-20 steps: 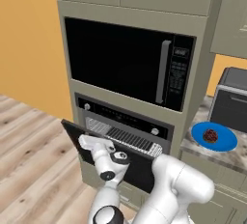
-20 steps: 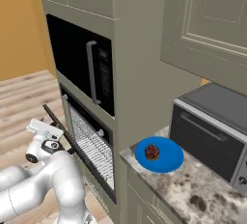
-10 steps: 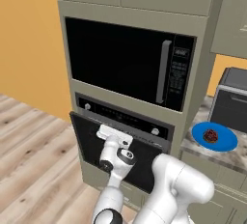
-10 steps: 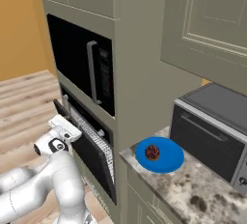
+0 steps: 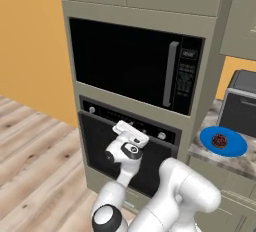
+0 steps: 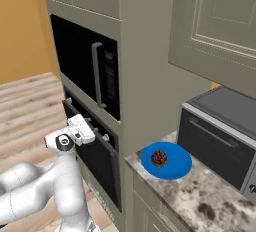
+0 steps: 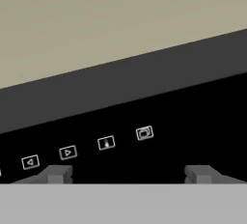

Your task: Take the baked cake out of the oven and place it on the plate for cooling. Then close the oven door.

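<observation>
Oven door point(image 5: 100, 141) nearly shut, handle hidden behind the hand; fingers point(image 7: 129, 174) apart, empty.

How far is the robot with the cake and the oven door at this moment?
Done: the baked cake lies on the blue plate on the counter. In hand: the hand is at the top edge of the oven door, which stands almost upright with a narrow gap at the top. The fingers are apart and hold nothing. Left: pushing the door fully shut.
</observation>
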You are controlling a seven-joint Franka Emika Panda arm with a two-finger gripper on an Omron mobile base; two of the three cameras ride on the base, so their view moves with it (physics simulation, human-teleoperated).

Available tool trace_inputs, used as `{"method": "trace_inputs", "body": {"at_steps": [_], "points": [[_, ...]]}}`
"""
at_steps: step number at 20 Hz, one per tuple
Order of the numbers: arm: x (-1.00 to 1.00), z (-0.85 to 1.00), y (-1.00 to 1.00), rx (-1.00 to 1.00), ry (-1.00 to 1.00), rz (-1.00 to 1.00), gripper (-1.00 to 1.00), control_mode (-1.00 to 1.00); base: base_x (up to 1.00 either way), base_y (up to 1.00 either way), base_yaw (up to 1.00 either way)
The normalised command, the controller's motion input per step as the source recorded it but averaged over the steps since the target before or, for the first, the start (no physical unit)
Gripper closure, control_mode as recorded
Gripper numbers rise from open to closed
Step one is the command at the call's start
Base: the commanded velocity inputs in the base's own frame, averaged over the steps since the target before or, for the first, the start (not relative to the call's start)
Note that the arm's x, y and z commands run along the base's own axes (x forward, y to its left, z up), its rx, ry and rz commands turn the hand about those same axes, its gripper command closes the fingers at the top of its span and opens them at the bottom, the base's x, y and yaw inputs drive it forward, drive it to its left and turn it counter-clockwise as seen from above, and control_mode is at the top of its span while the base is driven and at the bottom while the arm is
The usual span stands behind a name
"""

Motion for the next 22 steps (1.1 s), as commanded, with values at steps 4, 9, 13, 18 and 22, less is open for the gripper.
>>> {"method": "trace_inputs", "body": {"at_steps": [4,9,13,18,22], "points": [[0.32,-0.53,0.29,-0.16,-0.19,-0.31,-1.0,-1.0,0.0,0.0,0.0],[0.02,-0.29,0.14,-0.1,-0.15,-0.21,-1.0,-1.0,0.0,0.0,0.0],[-0.55,-0.02,0.08,-0.06,-0.15,-0.01,-1.0,-1.0,0.0,0.0,0.0],[-0.2,-0.68,-0.02,-0.06,-0.02,-0.04,-1.0,-1.0,0.0,0.0,0.0],[0.34,-1.0,-0.2,0.0,0.0,-0.09,-1.0,-1.0,0.0,0.0,0.0]]}}
